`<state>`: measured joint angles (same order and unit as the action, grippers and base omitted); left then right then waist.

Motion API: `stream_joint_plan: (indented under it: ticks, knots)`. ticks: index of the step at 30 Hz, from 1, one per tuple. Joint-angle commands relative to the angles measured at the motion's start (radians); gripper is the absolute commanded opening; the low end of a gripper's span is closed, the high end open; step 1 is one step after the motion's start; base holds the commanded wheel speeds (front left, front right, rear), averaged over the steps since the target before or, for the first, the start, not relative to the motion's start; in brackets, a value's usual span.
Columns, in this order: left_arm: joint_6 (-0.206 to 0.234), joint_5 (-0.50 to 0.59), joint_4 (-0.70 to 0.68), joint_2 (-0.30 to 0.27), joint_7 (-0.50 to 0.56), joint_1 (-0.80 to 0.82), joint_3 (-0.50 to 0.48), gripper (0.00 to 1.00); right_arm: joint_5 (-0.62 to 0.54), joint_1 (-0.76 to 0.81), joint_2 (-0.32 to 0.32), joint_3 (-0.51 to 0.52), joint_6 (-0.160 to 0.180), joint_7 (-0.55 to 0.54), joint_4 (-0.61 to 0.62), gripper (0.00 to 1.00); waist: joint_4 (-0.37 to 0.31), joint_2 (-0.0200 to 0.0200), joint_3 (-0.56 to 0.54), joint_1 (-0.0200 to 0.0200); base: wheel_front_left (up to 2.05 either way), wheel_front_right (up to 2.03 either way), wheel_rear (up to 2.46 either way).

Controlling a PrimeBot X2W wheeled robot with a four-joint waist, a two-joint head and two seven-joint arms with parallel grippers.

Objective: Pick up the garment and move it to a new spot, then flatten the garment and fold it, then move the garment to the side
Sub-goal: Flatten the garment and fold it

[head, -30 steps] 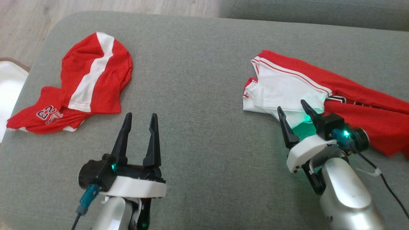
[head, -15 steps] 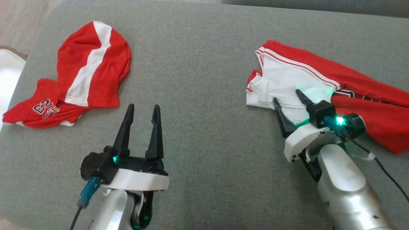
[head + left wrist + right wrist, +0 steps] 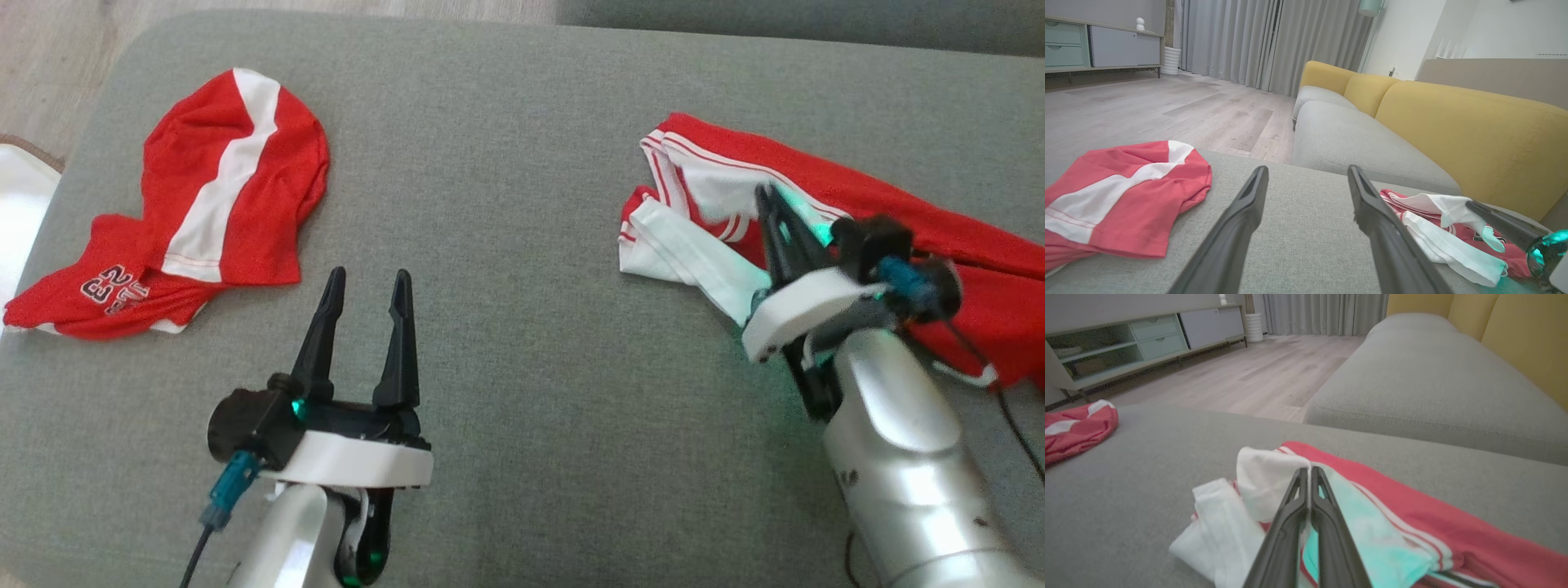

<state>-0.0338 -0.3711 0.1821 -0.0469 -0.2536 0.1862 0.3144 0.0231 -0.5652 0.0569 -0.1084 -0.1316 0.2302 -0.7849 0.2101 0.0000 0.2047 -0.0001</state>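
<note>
**Grey cushion lying mostly bare, right pincer clamping white cloth**

Grey woven fabric is covering the broad cushion (image 3: 506, 163) that is carrying everything. Its rounded far-left corner is giving way to pale wooden floor (image 3: 65, 49), and its far edge is running beside a second grey seat (image 3: 775, 20). A wide bare band of cushion is lying open down the middle, between the two pieces of clothing, and more bare cloth is stretching along the near side around both arms.

On the robot's right, the red-and-white garment (image 3: 784, 163) is lying crumpled. Its red length is trailing off towards the right edge of the head view, and its white folded end is pointing towards the middle. On the left, near that rounded corner, a second red garment (image 3: 286, 188) with a white stripe and printed numbers is lying in a heap, well apart from the first.

The right pincer (image 3: 766, 194) is pressing its two dark fingers together on a white fold of the red-and-white garment, which is bunching up around the tips in the right wrist view (image 3: 1308, 470). The left pincer (image 3: 369, 276) is hovering over bare cushion with its fingers spread wide, touching and holding nothing.
</note>
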Motion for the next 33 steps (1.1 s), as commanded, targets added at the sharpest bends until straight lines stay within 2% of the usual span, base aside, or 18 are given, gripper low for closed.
stream_joint_plan:
  ticks: [1,4,7,12,13,14,15,16,18,21,25,28,30,33]
  knots:
    - [0.005,-0.001,-0.027,-0.003,-0.008,0.032,-0.037,1.0,0.01,-0.051,-0.007,-0.003,0.001,0.001,0.045,0.0,0.0,0.0,-0.005,0.0001,0.0,0.0,0.0]
    - [0.006,-0.006,-0.031,-0.003,-0.008,0.034,-0.026,1.0,0.024,-0.086,0.009,0.044,0.001,-0.037,0.066,0.0,0.012,0.0,-0.004,0.0001,0.0,0.0,0.0]
    - [0.008,-0.012,-0.036,-0.003,-0.008,0.038,-0.019,1.0,0.022,-0.13,0.051,0.089,0.001,-0.084,0.071,0.0,0.03,0.0,0.006,0.0001,0.0,0.0,0.0]
    - [0.01,-0.015,-0.038,-0.003,-0.008,0.043,-0.017,1.0,0.004,-0.222,0.122,0.176,0.001,-0.132,0.009,0.0,0.052,0.0,0.031,0.0001,0.0,0.0,0.0]
    - [0.01,-0.015,-0.038,-0.003,-0.008,0.045,-0.017,1.0,-0.023,-0.244,0.145,0.206,0.001,-0.134,-0.014,0.56,0.055,0.0,0.035,0.0001,0.0,0.0,0.0]
    - [0.009,-0.016,-0.037,-0.003,-0.008,0.047,-0.016,1.0,-0.058,-0.268,0.165,0.234,0.001,-0.132,-0.035,1.0,0.057,0.0,0.038,0.0001,0.0,0.0,0.0]
    - [0.009,-0.016,-0.037,-0.003,-0.008,0.047,-0.016,1.0,-0.058,-0.268,0.165,0.234,0.001,-0.132,-0.035,1.0,0.057,0.0,0.038,0.0001,0.0,0.0,0.0]
    - [0.009,-0.016,-0.037,-0.003,-0.008,0.051,-0.015,1.0,-0.113,-0.312,0.178,0.297,0.001,-0.12,-0.072,1.0,0.059,0.0,0.042,0.0001,0.0,0.0,0.0]
    - [0.01,-0.016,-0.037,-0.003,-0.008,0.052,-0.015,1.0,-0.14,-0.33,0.175,0.319,0.001,-0.108,-0.084,1.0,0.058,0.0,0.042,0.0001,0.0,0.0,0.0]
    - [0.014,-0.012,-0.035,-0.003,-0.008,0.052,-0.023,1.0,-0.185,-0.36,0.129,0.35,0.001,-0.053,-0.107,1.0,0.041,0.0,0.035,0.0001,0.0,0.0,0.0]
    - [0.011,-0.006,-0.033,-0.003,-0.008,0.048,-0.036,1.0,-0.194,-0.332,0.063,0.318,0.001,0.006,-0.124,1.0,0.006,0.0,0.009,0.0001,0.0,0.0,0.0]
    - [0.011,-0.002,-0.038,-0.003,-0.008,0.038,-0.051,1.0,-0.166,-0.275,0.024,0.268,0.001,0.027,-0.094,1.0,-0.032,0.0,-0.015,0.0001,0.0,0.0,0.0]
    - [0.01,0.002,-0.04,-0.003,-0.008,0.031,-0.059,1.0,-0.136,-0.215,0.006,0.209,0.001,0.03,-0.043,1.0,-0.058,0.0,-0.03,0.0001,0.0,0.0,0.0]
    - [0.007,0.006,-0.041,-0.003,-0.008,0.022,-0.069,1.0,-0.072,-0.093,-0.004,0.125,0.001,0.031,0.099,1.0,-0.093,0.0,-0.053,0.0001,0.0,0.0,0.0]
